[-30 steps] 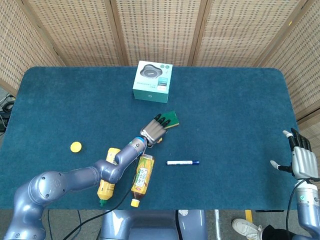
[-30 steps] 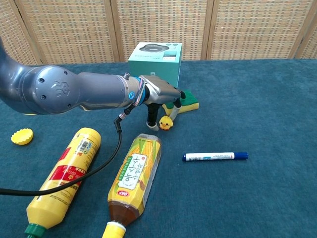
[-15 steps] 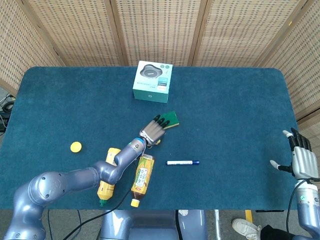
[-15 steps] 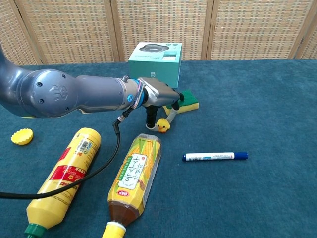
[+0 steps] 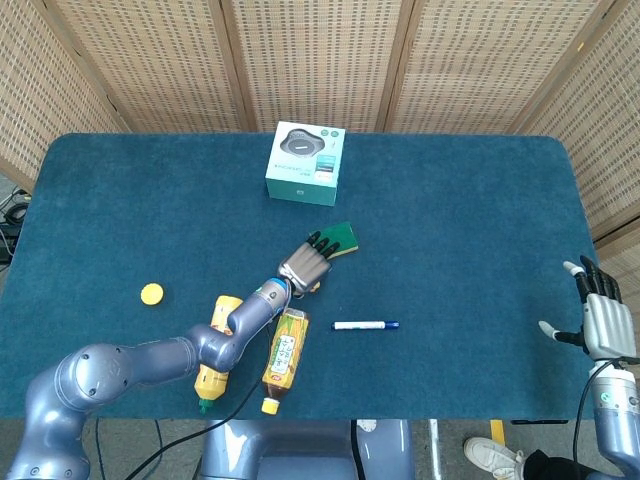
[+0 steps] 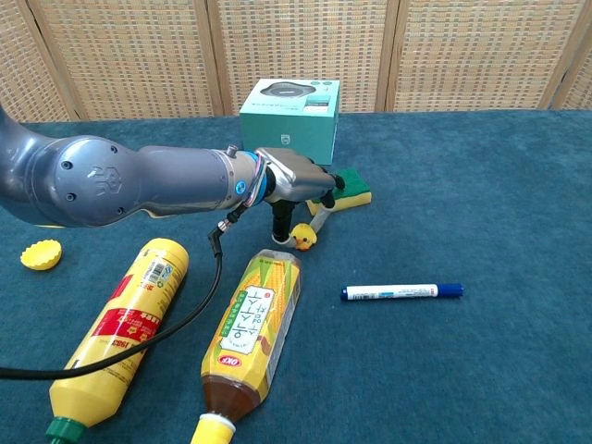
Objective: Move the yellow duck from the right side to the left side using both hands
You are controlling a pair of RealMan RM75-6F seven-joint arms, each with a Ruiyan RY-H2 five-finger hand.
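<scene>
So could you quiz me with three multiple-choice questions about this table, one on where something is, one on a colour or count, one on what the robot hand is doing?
1. Where does the marker pen lie?
A. on the box
B. on the cloth, right of the bottles
C. in the right robot hand

2. How many bottles lie on the table?
A. two
B. one
C. four

3. What is the left robot hand doing?
A. resting far from everything
B. holding the pen
C. fingers down at the yellow duck

Answers:
1 B, it lies flat beside the tea bottle.
2 A, the tea bottle and the yellow bottle.
3 C, the fingers reach down beside the duck.
</scene>
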